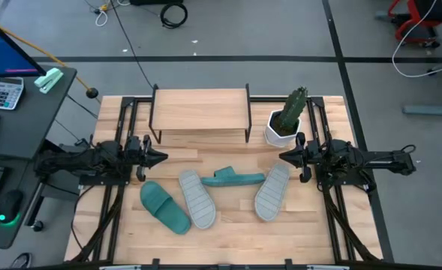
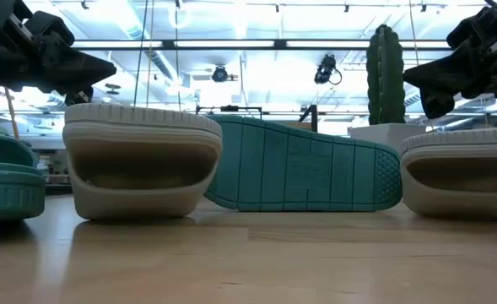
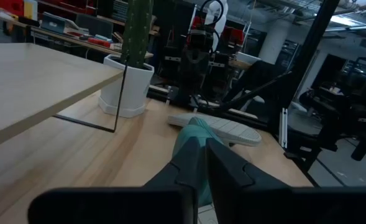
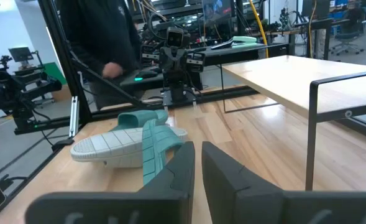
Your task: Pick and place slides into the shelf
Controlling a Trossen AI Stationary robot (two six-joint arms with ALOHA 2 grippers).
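4 slides lie on the table, none on the shelf. Left gripper and right gripper hover clenched, empty.

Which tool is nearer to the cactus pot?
Right. The right tool sits just below the cactus pot in the high view; the left tool is across the table, beyond the shelf.

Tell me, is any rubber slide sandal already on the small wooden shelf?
No, the light wooden shelf top is bare in the high view.
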